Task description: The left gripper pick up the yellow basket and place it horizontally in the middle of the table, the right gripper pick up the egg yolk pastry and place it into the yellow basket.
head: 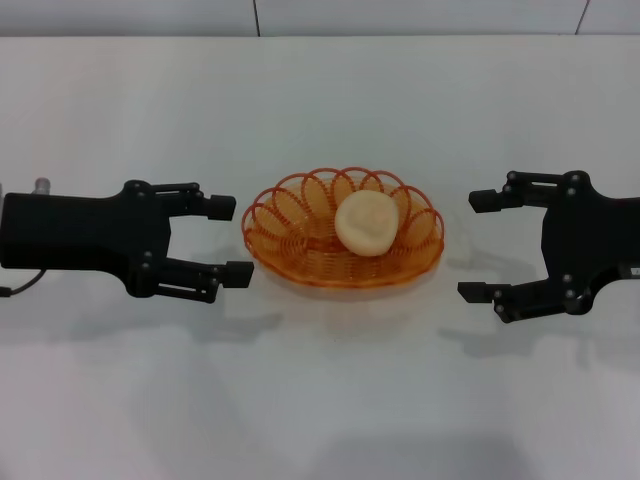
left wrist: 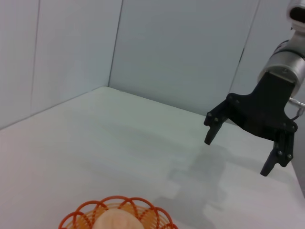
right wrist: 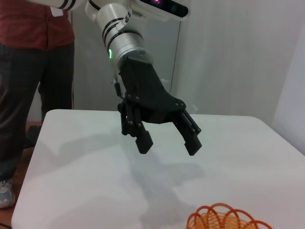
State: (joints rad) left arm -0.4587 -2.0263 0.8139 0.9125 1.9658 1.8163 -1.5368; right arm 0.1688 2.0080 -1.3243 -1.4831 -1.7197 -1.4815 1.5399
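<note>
White tabletop (head: 320,400) is filling the head view, with pale wall panels running along its far edge. Going from left to right, the left gripper (head: 232,240) is hovering just beside the left end of the basket, its two black fingers spread apart and grasping nothing, tips pointing toward the basket without touching it. In the right wrist view the same left gripper (right wrist: 167,143) is hanging above the table on a silver segment with a green light, fingers released, while a person in a red shirt and dark trousers (right wrist: 35,71) is standing behind the table's far side. At the middle of the table the yellow basket (head: 290,255) is sitting flat, its long side lying across the view, and the egg yolk pastry (head: 367,223) is resting inside it, slightly toward the right half. The basket rim (left wrist: 119,212) and the top of the pastry (left wrist: 116,223) are showing at the lower edge of the left wrist view. Farther right, the right gripper (head: 478,246) is hovering near the basket's right end, fingers wide open and empty, clear of the rim; it is also appearing in the left wrist view (left wrist: 237,156).
</note>
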